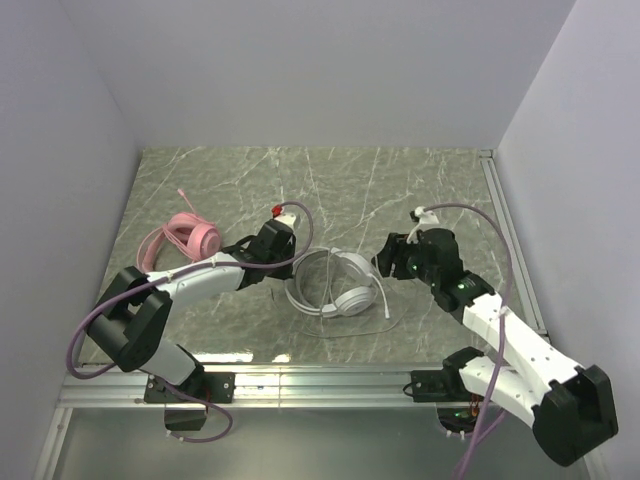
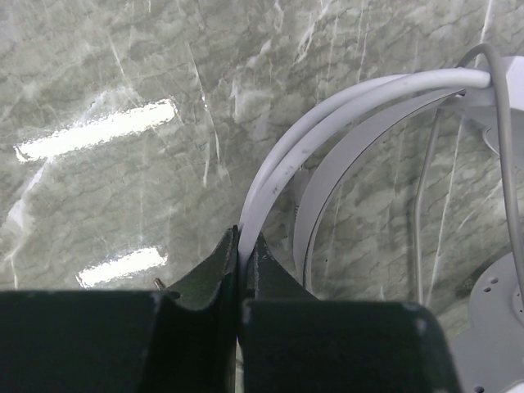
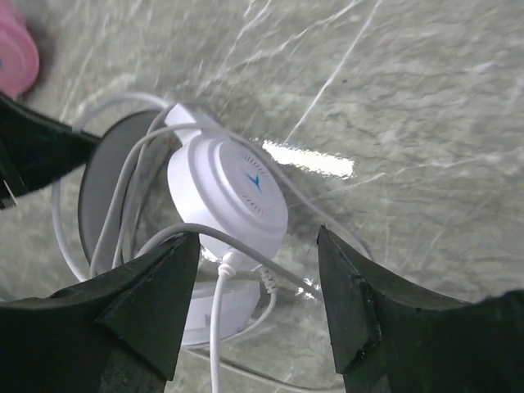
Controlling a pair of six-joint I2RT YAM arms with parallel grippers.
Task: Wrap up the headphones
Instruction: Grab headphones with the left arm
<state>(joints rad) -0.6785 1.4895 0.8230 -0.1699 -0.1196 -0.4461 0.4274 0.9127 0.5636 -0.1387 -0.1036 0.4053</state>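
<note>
Cable across white headset between parted right fingers

The left arm and right arm have white links, black joints and a mauve cable each. The right end effector has dark wedge fingers.

Location type: robotics laboratory test cell. Indicators are as follows. A back panel, left panel and right panel, all plain white, enclose the work area on three sides. The tabletop has a green marble-pattern finish and reflects strip-shaped lights in the wrist views. An aluminium rail runs along the near edge. The left arm and right arm are mounted at this rail. Exposed purple cable loops from each arm.
</note>
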